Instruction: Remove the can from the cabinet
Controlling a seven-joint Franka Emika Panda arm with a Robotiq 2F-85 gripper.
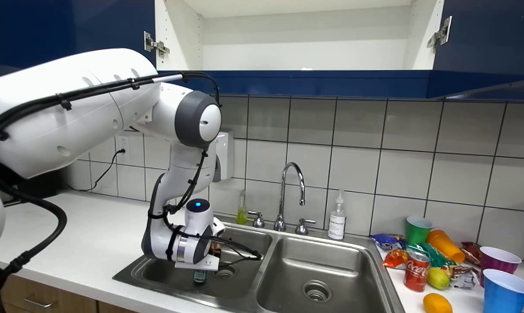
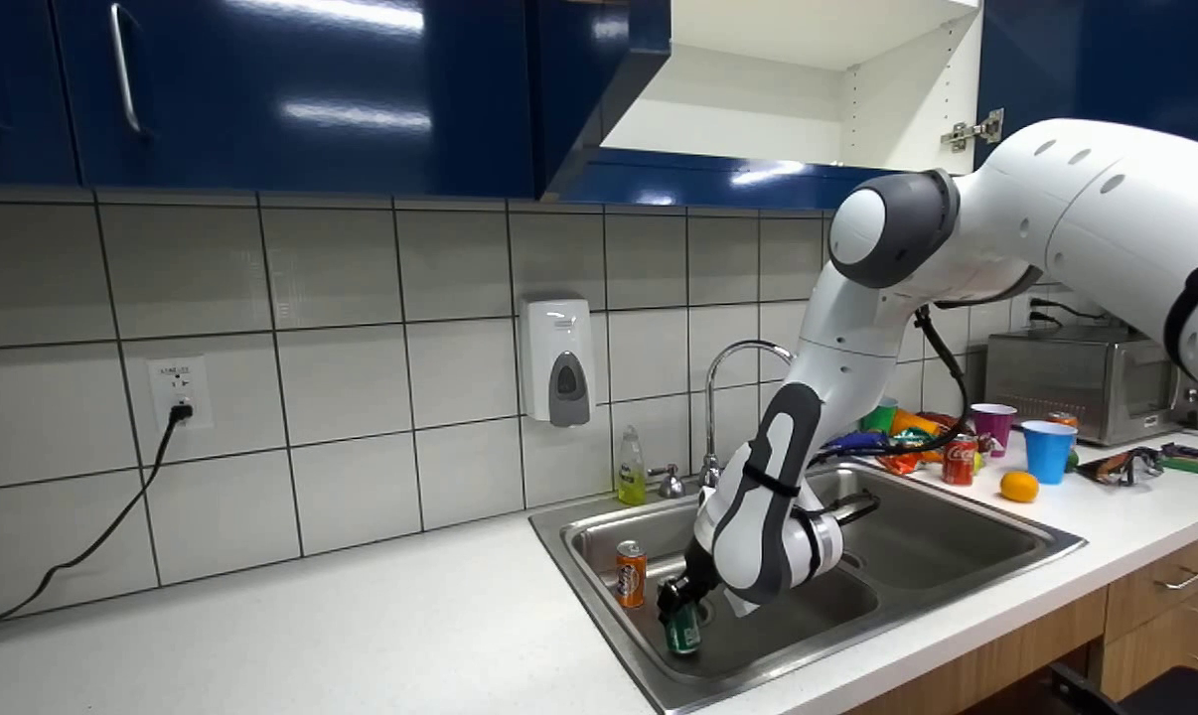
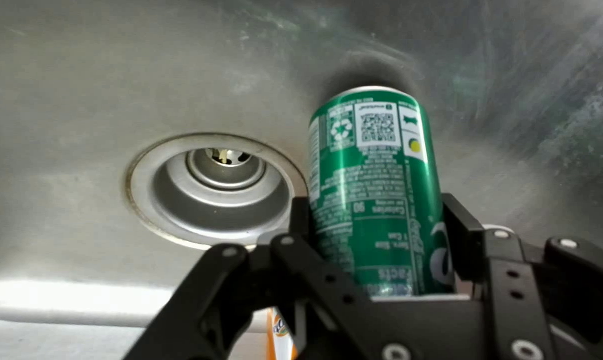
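A green soda can [image 2: 682, 630] is in the left basin of the double sink [image 2: 599, 596]. It is tilted and low, near the basin floor; I cannot tell if it touches. My gripper [image 2: 680, 596] points down into the basin. In the wrist view the gripper [image 3: 375, 212] has a finger against each side of the green can [image 3: 376, 185], shut on it. In an exterior view only the can's lower end [image 1: 200, 276] shows below the wrist. The upper cabinet [image 1: 305, 39] stands open, and no can shows in its visible part.
An orange Fanta can [image 2: 631, 574] stands upright in the same basin, close to the gripper. A drain [image 3: 221, 190] lies beside the green can. The faucet [image 1: 283, 195] rises behind the sink. A Coca-Cola can [image 1: 416, 271], cups and snack bags sit on the counter.
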